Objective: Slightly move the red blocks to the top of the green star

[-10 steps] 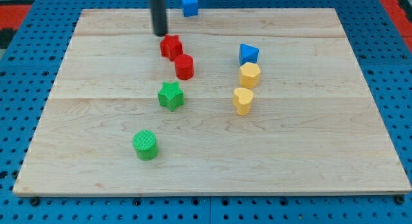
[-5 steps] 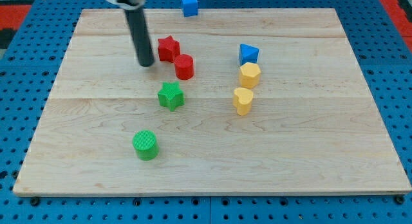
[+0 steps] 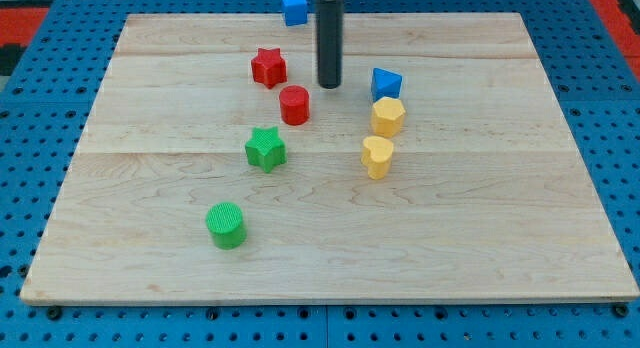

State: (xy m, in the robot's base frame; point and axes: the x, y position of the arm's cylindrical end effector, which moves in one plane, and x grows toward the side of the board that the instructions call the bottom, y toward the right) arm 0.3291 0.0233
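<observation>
The green star (image 3: 265, 148) lies left of the board's middle. The red cylinder (image 3: 294, 105) stands just above and to the right of it. The red star (image 3: 268, 67) lies higher, up and to the left of the cylinder, apart from it. My tip (image 3: 330, 84) is on the board to the right of the red star and up-right of the red cylinder, touching neither. It stands between the red blocks and the blue block (image 3: 386, 84).
A yellow hexagonal block (image 3: 388, 117) and a yellow heart (image 3: 377, 156) sit below the blue block at the view's right. A green cylinder (image 3: 226, 225) is at lower left. Another blue block (image 3: 294, 7) sits at the board's top edge.
My tip swung from the left of the red blocks over to their right. The red star moved slightly up and the red cylinder slightly right, so they have separated.
</observation>
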